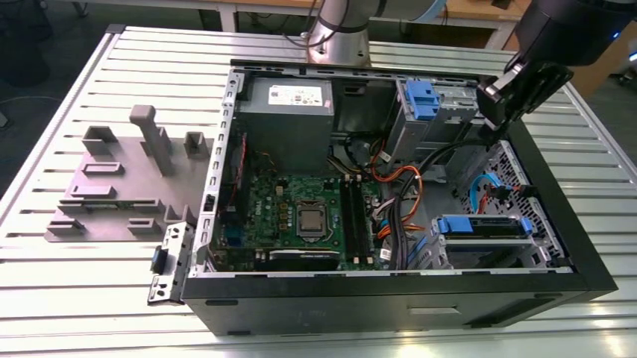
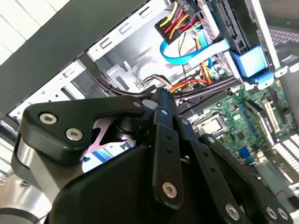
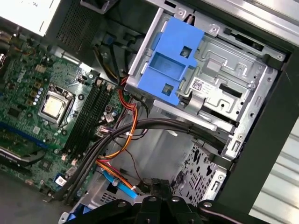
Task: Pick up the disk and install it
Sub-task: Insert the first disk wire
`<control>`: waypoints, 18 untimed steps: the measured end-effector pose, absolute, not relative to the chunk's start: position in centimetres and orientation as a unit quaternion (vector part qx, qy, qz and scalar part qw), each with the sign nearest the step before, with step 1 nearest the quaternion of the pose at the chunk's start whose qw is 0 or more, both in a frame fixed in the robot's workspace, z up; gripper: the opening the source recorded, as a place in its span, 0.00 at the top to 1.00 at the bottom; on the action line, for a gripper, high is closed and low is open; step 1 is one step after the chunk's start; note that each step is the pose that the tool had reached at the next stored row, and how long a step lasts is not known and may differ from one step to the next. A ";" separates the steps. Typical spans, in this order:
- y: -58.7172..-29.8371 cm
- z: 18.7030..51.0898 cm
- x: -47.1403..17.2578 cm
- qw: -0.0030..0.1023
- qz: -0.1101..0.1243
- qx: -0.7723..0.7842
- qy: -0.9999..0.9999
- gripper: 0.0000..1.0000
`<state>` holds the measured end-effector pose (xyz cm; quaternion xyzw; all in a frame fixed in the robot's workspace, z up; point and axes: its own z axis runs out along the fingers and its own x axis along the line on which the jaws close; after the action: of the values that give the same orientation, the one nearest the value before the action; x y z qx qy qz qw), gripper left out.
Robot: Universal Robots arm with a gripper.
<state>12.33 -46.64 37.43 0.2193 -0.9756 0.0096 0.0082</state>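
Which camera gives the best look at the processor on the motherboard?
First wrist view: the processor lies close, whole and uncovered. The exterior view has it farther off, mid-board; the second wrist view catches it at a slant.

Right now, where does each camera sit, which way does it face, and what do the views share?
Exterior view: off the arm, high over the table, looking down into the open computer case; the arm and hand show at the exterior view's right.
First wrist view: on the wrist, looking past the hand at the blue latch piece and motherboard.
Second wrist view: on the wrist, looking over the hand toward the disk in its bay.
Shared: all three show the processor socket.
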 end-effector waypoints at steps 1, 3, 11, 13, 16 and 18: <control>-46.6 37.4 12.3 0.008 0.010 0.226 -0.974 0.89; -46.6 37.4 12.3 0.008 0.010 0.238 -0.971 0.89; -46.8 37.2 12.3 0.010 0.018 0.268 -0.963 0.89; -47.0 37.2 12.3 0.011 0.021 0.269 -0.963 0.89; -47.4 37.2 12.3 0.012 0.025 0.270 -0.963 0.89; -47.7 37.2 12.3 0.012 0.027 0.271 -0.962 0.89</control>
<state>12.33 -47.68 37.18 0.2707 -0.9622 0.0268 0.0121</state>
